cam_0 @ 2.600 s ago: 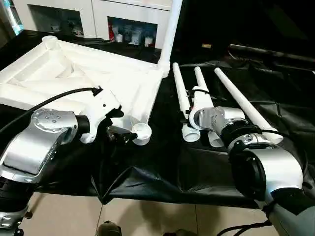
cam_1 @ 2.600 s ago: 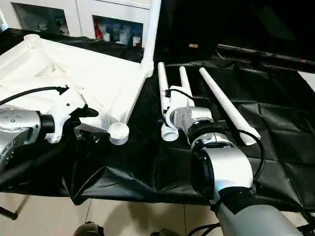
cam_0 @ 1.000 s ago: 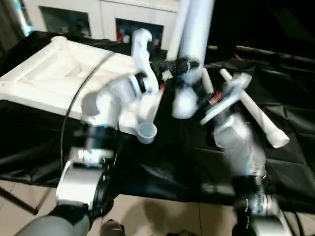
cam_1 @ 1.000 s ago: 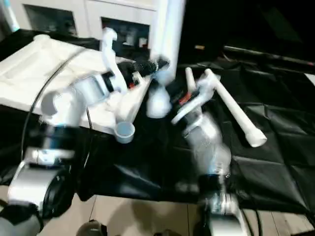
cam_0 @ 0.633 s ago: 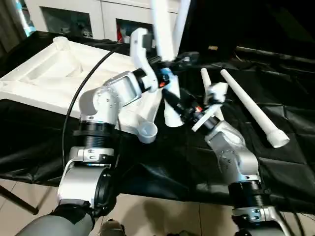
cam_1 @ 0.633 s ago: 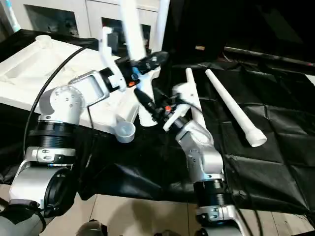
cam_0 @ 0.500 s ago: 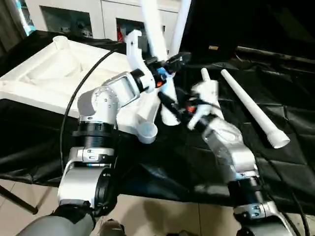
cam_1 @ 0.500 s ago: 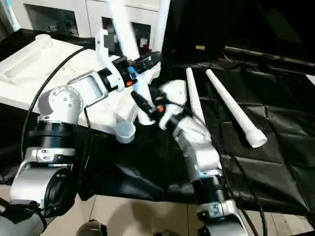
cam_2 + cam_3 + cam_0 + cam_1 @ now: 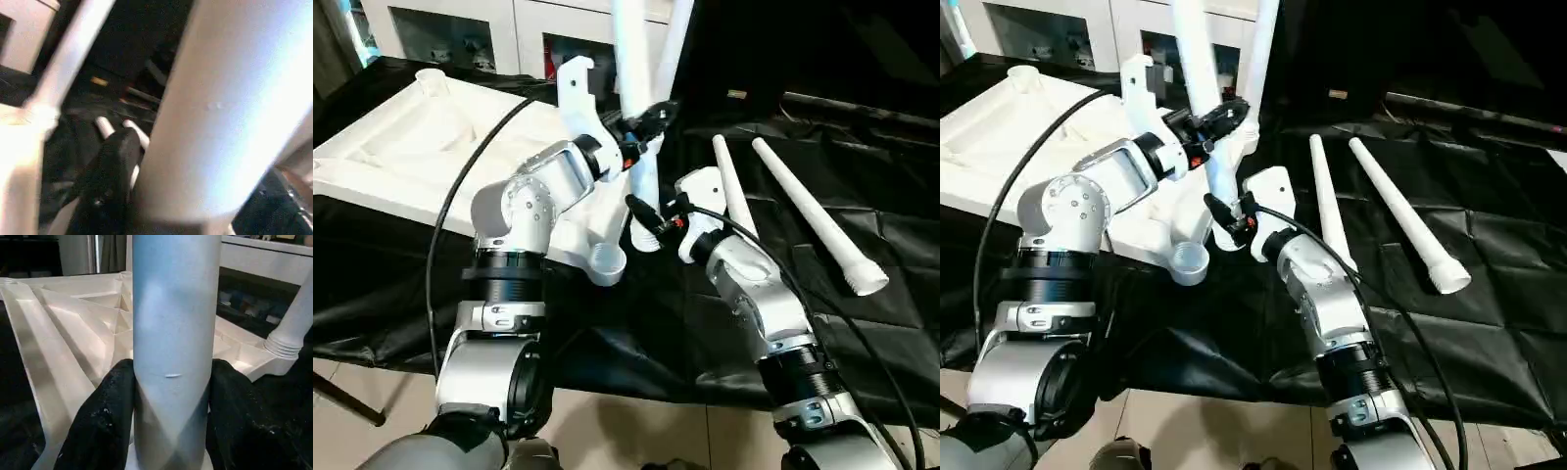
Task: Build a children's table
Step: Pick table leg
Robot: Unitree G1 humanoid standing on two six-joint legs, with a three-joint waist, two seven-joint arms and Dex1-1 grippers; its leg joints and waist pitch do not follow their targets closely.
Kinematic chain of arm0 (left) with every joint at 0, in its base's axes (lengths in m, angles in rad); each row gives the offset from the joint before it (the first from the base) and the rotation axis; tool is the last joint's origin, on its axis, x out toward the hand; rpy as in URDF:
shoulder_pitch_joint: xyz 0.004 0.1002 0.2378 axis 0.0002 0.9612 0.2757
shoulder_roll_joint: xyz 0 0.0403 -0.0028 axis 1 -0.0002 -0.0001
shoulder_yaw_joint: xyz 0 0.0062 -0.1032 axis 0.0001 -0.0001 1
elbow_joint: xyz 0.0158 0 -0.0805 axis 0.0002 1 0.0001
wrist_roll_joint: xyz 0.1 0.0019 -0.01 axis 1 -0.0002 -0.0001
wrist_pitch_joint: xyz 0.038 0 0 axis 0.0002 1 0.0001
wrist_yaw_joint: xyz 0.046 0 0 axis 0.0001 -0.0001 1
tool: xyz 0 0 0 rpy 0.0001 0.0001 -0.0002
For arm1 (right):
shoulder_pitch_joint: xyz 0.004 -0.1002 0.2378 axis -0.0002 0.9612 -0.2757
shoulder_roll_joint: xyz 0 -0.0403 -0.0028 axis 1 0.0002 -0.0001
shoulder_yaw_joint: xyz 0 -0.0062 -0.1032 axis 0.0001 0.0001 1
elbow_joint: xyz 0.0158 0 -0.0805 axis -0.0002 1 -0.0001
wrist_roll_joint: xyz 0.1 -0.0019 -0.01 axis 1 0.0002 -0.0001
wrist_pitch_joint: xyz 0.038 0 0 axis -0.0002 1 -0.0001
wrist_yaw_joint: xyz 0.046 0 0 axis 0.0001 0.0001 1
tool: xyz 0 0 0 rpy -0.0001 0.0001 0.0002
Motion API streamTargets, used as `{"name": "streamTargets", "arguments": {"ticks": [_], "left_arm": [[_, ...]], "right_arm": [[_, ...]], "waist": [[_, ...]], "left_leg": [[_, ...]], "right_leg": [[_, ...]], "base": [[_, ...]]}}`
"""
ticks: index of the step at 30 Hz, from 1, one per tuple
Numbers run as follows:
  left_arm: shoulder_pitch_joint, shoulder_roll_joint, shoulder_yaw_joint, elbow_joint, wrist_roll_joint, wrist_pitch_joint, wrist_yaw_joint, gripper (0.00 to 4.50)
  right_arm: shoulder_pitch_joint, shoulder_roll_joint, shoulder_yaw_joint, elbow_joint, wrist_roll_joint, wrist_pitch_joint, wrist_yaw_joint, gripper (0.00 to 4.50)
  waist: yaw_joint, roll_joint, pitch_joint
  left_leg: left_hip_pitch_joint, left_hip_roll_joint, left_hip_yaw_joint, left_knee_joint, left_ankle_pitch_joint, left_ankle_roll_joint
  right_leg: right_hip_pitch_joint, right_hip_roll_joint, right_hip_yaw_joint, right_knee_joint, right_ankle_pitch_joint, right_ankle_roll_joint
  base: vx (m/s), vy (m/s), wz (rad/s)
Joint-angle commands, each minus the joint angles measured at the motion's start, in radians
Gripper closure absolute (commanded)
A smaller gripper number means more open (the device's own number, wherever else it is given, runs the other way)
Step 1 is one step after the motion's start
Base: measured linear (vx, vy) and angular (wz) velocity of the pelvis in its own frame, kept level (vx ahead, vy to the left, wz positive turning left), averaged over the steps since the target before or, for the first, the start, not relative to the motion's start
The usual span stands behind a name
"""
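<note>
The children's table top (image 9: 421,147) lies upside down on the left, ribs up. One leg (image 9: 675,34) stands in its far right corner socket. I hold a second leg (image 9: 628,49) nearly upright beside the top's right edge. My right gripper (image 9: 648,211) is shut on its lower part, with the black fingers (image 9: 105,426) pressed on both sides of the leg (image 9: 173,333). My left gripper (image 9: 644,119) is at the same leg higher up. Two legs (image 9: 729,191) (image 9: 808,220) lie on the cloth. The empty near corner socket (image 9: 607,262) is just left of the held leg's foot.
A black cloth (image 9: 862,333) covers the work table, and its front edge drops to a tiled floor (image 9: 636,431). A white glass-door cabinet (image 9: 460,39) stands behind the top. A black cable (image 9: 450,225) loops along my left arm.
The leg that lay on the cloth now stands raised between both grippers and has swung more upright. My left gripper has drawn in around it. My right wrist has turned under it.
</note>
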Motion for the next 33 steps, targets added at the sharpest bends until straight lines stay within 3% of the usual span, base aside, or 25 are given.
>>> {"name": "streamTargets", "arguments": {"ticks": [1, 2, 9, 10, 13, 15, 18, 21, 23, 30, 33], "left_arm": [[0.008, -0.019, -0.051, -0.011, 0.024, -0.015, 0.014, 2.02], [0.009, -0.019, -0.056, -0.010, 0.032, -0.024, 0.019, 2.22], [0.010, -0.014, -0.043, 0.006, 0.041, -0.065, 0.021, 2.47], [0.009, -0.013, -0.036, 0.008, 0.038, -0.066, 0.020, 2.50], [0.006, -0.005, -0.032, 0.014, 0.026, -0.068, 0.004, 2.53], [-0.003, 0.018, -0.038, 0.021, 0.006, -0.055, -0.062, 2.55], [-0.007, 0.042, -0.058, 0.020, -0.001, -0.043, -0.125, 2.67], [-0.026, 0.115, -0.094, 0.009, -0.059, 0.036, -0.311, 2.68], [-0.047, 0.140, -0.093, 0.016, -0.089, 0.083, -0.366, 2.68], [-0.122, 0.177, -0.087, 0.060, -0.142, 0.137, -0.469, 2.68], [-0.138, 0.177, -0.081, 0.060, -0.161, 0.155, -0.484, 2.68]], "right_arm": [[-0.023, 0.000, -0.015, -0.006, 0.005, 0.020, -0.016, 2.64], [-0.025, 0.001, -0.015, -0.009, 0.006, 0.023, -0.018, 2.64], [-0.050, 0.015, -0.034, -0.035, 0.056, 0.043, -0.001, 2.64], [-0.052, 0.018, -0.039, -0.039, 0.066, 0.049, 0.005, 2.29], [-0.056, 0.011, -0.052, -0.048, 0.096, 0.073, 0.029, 1.92], [-0.067, -0.014, -0.086, -0.067, 0.171, 0.133, 0.094, 1.74], [-0.077, -0.043, -0.097, -0.077, 0.206, 0.179, 0.146, 1.48], [-0.101, -0.173, -0.099, -0.141, 0.349, 0.388, 0.384, 1.47], [-0.120, -0.228, -0.100, -0.151, 0.393, 0.460, 0.455, 1.47], [-0.131, -0.338, -0.061, -0.190, 0.455, 0.598, 0.587, 1.47], [-0.128, -0.348, -0.046, -0.195, 0.457, 0.621, 0.596, 1.47]], "waist": [[-0.001, 0.009, -0.079], [0.000, 0.008, -0.079], [-0.004, 0.008, -0.079], [-0.004, 0.008, -0.079], [-0.004, 0.009, -0.079], [-0.003, 0.009, -0.079], [-0.001, 0.011, -0.080], [0.001, 0.020, -0.080], [-0.001, 0.022, -0.082], [0.003, 0.017, -0.082], [0.004, 0.016, -0.082]], "left_leg": [[0.022, 0.020, -0.003, -0.067, -0.166, -0.012], [0.021, 0.020, -0.004, -0.067, -0.165, -0.013], [0.022, 0.020, -0.003, -0.067, -0.175, -0.018], [0.022, 0.021, -0.003, -0.067, -0.172, -0.017], [0.024, 0.021, -0.003, -0.067, -0.170, -0.015], [0.026, 0.019, -0.002, -0.066, -0.177, -0.007], [0.024, 0.020, -0.003, -0.066, -0.155, -0.006], [0.026, 0.020, -0.002, -0.065, -0.148, 0.007], [0.024, 0.018, -0.001, -0.062, -0.139, 0.003], [0.024, 0.018, 0.000, -0.059, -0.143, -0.008], [0.023, 0.019, 0.000, -0.059, -0.142, -0.013]], "right_leg": [[0.055, -0.075, 0.049, -0.076, -0.099, -0.129], [0.056, -0.075, 0.048, -0.076, -0.100, -0.129], [0.054, -0.075, 0.049, -0.076, -0.107, -0.133], [0.055, -0.076, 0.049, -0.075, -0.100, -0.135], [0.054, -0.075, 0.049, -0.075, -0.085, -0.140], [0.055, -0.073, 0.049, -0.074, -0.089, -0.141], [0.056, -0.073, 0.048, -0.072, -0.069, -0.147], [0.061, -0.069, 0.049, -0.070, -0.038, -0.165], [0.062, -0.070, 0.048, -0.068, -0.020, -0.182], [0.065, -0.073, 0.047, -0.073, -0.061, -0.204], [0.064, -0.074, 0.046, -0.073, -0.071, -0.205]], "base": [[0.000, 0.000, 0.00], [0.000, 0.000, 0.00], [0.000, 0.000, 0.00], [0.000, 0.000, 0.00], [0.000, 0.000, 0.00], [0.000, 0.000, 0.00], [0.000, 0.000, 0.00], [0.000, 0.000, 0.00], [0.000, 0.000, 0.00], [0.000, 0.000, 0.00], [0.000, 0.000, 0.00]]}}
